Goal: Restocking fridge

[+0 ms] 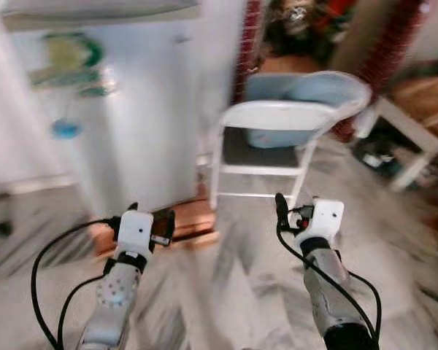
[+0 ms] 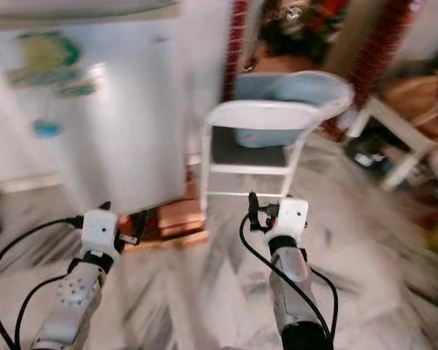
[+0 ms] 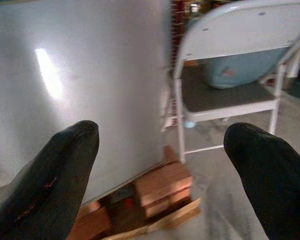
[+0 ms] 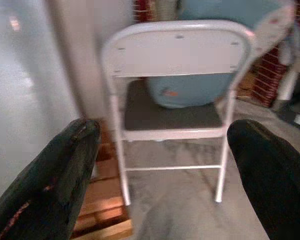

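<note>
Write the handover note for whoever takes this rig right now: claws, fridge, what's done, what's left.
Left claw: open, empty, held out low toward the fridge.
Right claw: open, empty, facing the folding chair.
Fridge: ahead on the left, door shut, standing on wooden blocks.
Chair: right of the fridge, a light blue tub on its seat.
Done: nothing visible; views are blurred.
Left: open the fridge, find the stock and load it. No groceries can be made out yet.
</note>
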Available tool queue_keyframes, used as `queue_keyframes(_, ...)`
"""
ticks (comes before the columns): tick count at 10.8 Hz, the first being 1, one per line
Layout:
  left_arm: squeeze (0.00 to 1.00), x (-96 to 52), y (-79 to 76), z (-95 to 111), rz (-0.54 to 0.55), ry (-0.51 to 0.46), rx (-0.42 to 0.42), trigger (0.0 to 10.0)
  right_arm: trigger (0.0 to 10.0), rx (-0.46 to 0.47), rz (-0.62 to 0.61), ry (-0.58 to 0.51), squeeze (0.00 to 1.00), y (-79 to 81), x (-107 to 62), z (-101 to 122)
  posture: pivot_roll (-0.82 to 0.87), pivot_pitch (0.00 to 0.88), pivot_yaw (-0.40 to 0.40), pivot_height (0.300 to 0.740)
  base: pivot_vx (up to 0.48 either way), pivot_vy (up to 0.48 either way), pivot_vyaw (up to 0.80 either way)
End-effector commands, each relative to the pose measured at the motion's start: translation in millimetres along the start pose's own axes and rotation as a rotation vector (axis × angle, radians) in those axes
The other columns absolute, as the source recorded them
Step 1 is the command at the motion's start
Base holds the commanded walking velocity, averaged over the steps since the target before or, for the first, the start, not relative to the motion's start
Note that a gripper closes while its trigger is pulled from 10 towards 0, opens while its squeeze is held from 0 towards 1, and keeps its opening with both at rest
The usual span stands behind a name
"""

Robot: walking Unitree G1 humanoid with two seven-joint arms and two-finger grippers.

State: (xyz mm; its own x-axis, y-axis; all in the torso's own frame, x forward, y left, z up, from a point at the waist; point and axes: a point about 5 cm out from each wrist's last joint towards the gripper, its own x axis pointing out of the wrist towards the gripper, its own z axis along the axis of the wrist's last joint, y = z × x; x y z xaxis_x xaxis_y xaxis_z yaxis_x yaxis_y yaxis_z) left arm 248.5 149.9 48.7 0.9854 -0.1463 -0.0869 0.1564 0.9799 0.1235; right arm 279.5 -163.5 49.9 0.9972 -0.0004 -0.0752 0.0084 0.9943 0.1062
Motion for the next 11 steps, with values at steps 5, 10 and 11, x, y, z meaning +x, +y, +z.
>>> queue_keyframes(5, 0.0, -0.5, -3.7, 0.2, -0.027, -0.007, -0.016, 10.0, 10.0, -0.009, 0.004, 0.006, 0.0, -2.2, 0.6, -0.5, 0.16, 0.015, -0.054, 0.74, 0.244, 0.0, -0.8)
queue_keyframes(10, 0.0, -1.3, -0.2, -4.1, 0.01, 0.016, -0.034, 10.0, 10.0, -0.008, 0.012, 0.023, 0.0, -1.2, 2.6, -2.2, 0.16, 0.017, -0.058, 0.74, 0.0, 0.0, -0.47)
queue_keyframes(11, 0.0, -0.2, 2.0, -5.9, 0.046, 0.043, -0.055, 10.0, 10.0, -0.01, 0.012, 0.023, 0.0, -1.4, 2.4, -2.7, 0.17, 0.02, -0.059, 0.74, 0.0, 0.0, -0.8)
